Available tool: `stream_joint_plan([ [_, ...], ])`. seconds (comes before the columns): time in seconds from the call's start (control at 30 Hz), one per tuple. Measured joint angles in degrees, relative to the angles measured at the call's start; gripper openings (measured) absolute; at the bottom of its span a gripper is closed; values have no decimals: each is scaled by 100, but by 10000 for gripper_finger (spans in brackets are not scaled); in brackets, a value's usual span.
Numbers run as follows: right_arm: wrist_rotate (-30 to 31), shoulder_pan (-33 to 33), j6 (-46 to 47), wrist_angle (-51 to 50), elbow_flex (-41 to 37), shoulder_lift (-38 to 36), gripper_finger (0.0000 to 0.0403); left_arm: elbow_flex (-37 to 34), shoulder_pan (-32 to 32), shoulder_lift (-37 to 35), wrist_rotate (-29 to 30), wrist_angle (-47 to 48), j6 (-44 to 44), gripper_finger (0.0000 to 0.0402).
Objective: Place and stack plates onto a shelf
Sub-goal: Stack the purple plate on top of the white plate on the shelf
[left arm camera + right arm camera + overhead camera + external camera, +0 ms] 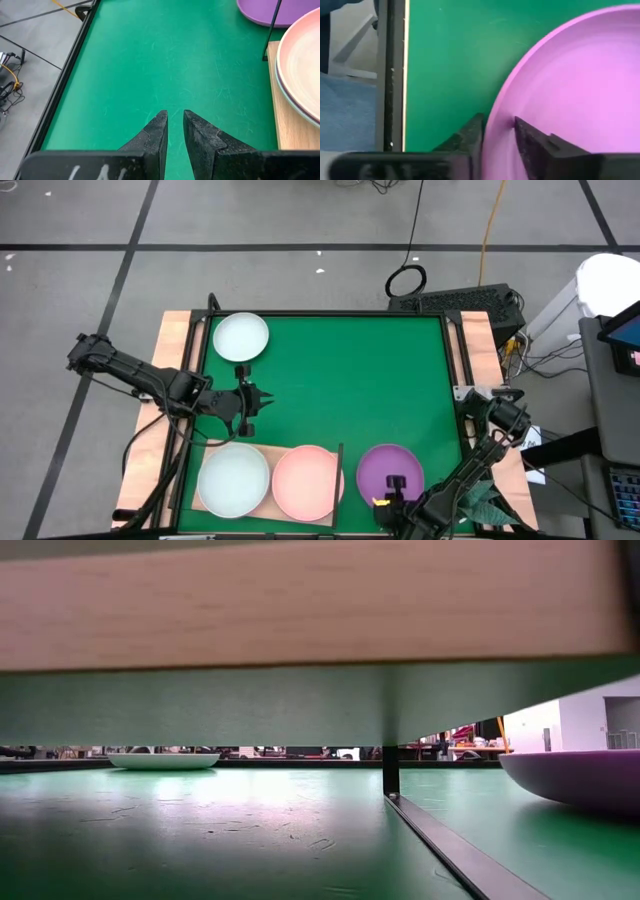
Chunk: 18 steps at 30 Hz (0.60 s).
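Observation:
A purple plate (388,468) lies on the green mat (350,370) near its front edge, just right of the shelf's dark upright edge piece (341,470). My right gripper (396,486) is closing on the plate's near rim. On the light-wood shelf (292,131) a pale mint plate (234,478) and a salmon pink plate (305,482) lie side by side; under the pink one a pale rim shows. Another mint plate (240,337) rests on the mat at the far left. My left gripper (262,402) hovers over the mat beyond the shelf, open by a narrow gap and holding nothing. My right gripper (497,122) has the purple plate's near rim (496,107) between its two fingers, one finger outside the plate and one finger (532,137) inside its hollow. The fingers come steeply from above, slanting from the near right. The plate (580,780) lies about level, low over the mat.
A black frame (330,313) runs around the mat, with wooden table edges outside it (175,340). Most of the mat's middle and far right shows bare green. In the low view the shelf board (300,600) spans the top and its dark post (390,772) stands at centre.

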State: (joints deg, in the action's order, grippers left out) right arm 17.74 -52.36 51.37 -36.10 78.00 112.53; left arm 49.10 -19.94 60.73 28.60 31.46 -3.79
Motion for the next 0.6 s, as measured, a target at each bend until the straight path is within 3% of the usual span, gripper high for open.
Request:
stream_joint_plan([
  [0.2,61,0,-15,-256,2,-127,11,0,0,-1,0,-2,-3,67],
  [0.6,779,14,363,-1790,2,-1128,2,0,0,-2,2,-115,30,67],
])
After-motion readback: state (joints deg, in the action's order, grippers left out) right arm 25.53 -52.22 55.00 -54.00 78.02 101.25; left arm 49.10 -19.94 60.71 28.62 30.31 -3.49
